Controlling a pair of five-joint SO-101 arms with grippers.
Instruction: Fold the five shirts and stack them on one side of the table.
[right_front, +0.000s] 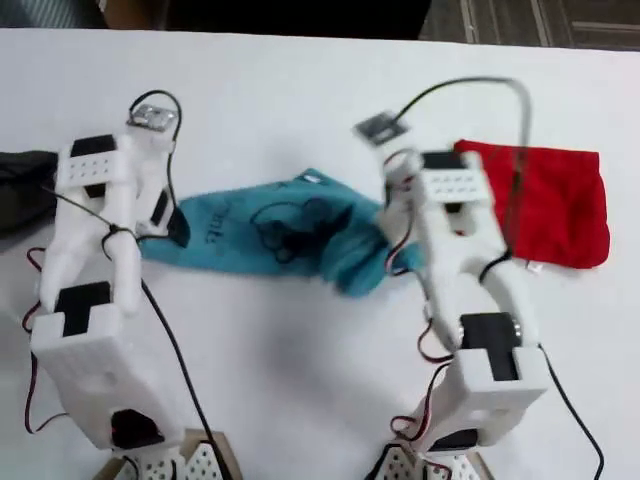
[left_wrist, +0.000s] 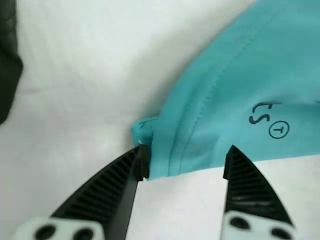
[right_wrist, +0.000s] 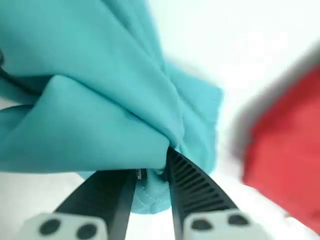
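A teal shirt (right_front: 285, 232) with a dark print lies bunched across the middle of the white table (right_front: 300, 370). My left gripper (right_front: 176, 224) is at its left end. In the left wrist view it (left_wrist: 186, 161) stands open, its fingers on either side of the teal shirt's (left_wrist: 240, 90) stitched hem corner. My right gripper (right_front: 392, 235) is at the shirt's right end. In the right wrist view it (right_wrist: 152, 174) is shut on a gathered fold of the teal shirt (right_wrist: 90, 100). A folded red shirt (right_front: 555, 205) lies at the right, and red shirt (right_wrist: 285, 165) cloth lies just beside the pinched fold.
A dark garment (right_front: 25, 190) lies at the table's left edge, close to the left arm, and this dark garment (left_wrist: 7, 60) sits a short way from the teal hem. The far table edge (right_front: 300, 35) runs along the back. Cables trail from both arms.
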